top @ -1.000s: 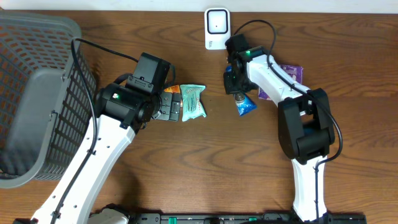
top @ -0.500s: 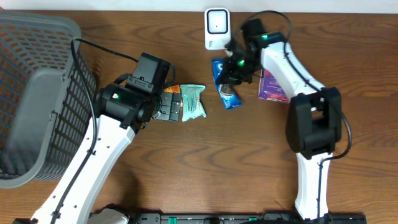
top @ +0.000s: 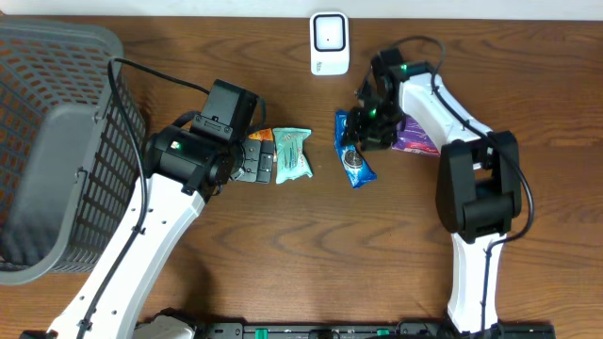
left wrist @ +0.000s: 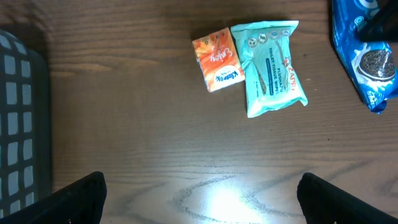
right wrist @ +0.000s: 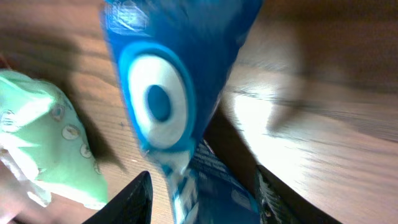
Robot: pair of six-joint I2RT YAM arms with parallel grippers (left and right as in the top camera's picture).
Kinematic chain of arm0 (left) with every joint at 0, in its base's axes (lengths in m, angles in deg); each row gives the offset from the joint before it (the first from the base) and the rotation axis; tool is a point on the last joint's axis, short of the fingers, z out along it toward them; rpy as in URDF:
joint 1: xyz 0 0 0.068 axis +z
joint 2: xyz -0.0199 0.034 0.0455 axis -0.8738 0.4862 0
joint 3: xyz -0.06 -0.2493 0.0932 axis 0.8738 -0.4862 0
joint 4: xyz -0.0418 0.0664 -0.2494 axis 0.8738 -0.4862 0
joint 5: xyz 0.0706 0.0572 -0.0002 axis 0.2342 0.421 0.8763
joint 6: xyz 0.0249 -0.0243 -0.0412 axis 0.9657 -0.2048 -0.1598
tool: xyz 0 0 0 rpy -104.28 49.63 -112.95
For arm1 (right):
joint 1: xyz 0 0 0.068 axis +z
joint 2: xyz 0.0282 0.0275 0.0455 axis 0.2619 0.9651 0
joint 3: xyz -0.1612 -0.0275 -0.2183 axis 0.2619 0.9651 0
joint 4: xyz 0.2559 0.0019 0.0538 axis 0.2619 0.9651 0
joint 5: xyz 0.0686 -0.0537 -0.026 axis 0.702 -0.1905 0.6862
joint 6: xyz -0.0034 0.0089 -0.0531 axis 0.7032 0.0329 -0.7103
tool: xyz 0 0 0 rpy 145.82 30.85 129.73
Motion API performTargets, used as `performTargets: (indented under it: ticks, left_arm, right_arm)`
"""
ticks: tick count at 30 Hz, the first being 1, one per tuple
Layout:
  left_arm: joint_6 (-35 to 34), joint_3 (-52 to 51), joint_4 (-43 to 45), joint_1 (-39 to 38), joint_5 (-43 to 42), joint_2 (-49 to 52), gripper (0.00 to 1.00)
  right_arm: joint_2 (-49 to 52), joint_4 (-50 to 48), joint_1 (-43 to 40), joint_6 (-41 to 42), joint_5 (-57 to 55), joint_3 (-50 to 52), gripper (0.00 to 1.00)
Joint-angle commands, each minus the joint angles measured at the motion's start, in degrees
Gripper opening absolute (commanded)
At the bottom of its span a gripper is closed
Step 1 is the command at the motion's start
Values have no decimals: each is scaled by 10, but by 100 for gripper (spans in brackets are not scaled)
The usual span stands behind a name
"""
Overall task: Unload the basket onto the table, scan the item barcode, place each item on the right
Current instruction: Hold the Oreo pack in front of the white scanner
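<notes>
The item, a blue cookie packet (top: 352,149), lies on the wood below the white barcode scanner (top: 329,42). My right gripper (top: 370,126) hangs at the packet's upper right end. In the right wrist view the packet (right wrist: 174,93) runs down between the fingers of that gripper (right wrist: 202,199), which stand apart, with a gap at the left finger: open. My left gripper (left wrist: 202,199) is open over bare wood, with nothing between its fingers. In the overhead view it (top: 252,162) sits just left of the teal pack.
A teal wipes pack (top: 292,153) and a small orange tissue pack (top: 261,137) lie left of the blue packet. A purple packet (top: 415,137) lies under the right arm. A grey mesh basket (top: 57,141) fills the left side.
The right gripper carried the blue packet up to the scanner, then down and away from it. Its jaws have parted and the packet now rests on the table. The left arm is still.
</notes>
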Motion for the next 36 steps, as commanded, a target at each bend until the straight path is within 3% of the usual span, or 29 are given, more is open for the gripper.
performTargets:
  ticks: [1, 3, 5, 7, 16, 29, 36]
  left_arm:
    - [-8, -1, -1, 0, 5, 2, 98]
    - [-8, -1, -1, 0, 5, 2, 98]
    - [-8, -1, -1, 0, 5, 2, 98]
    - [-8, -1, -1, 0, 5, 2, 98]
    - [-8, -1, -1, 0, 5, 2, 98]
    - [-8, -1, -1, 0, 5, 2, 98]
    - [-8, -1, -1, 0, 5, 2, 98]
  right_arm:
    - [-66, 14, 37, -2, -157, -48, 47]
    - [-73, 10, 65, -2, -201, -48, 44]
    - [-70, 5, 104, -2, -256, -45, 35]
    - [-66, -12, 134, -2, -292, -30, 34]
    - [-41, -83, 190, 19, -447, 36, 42]
    - [31, -117, 190, 19, -431, 70, 45]
    - [38, -79, 168, 19, -457, 70, 62]
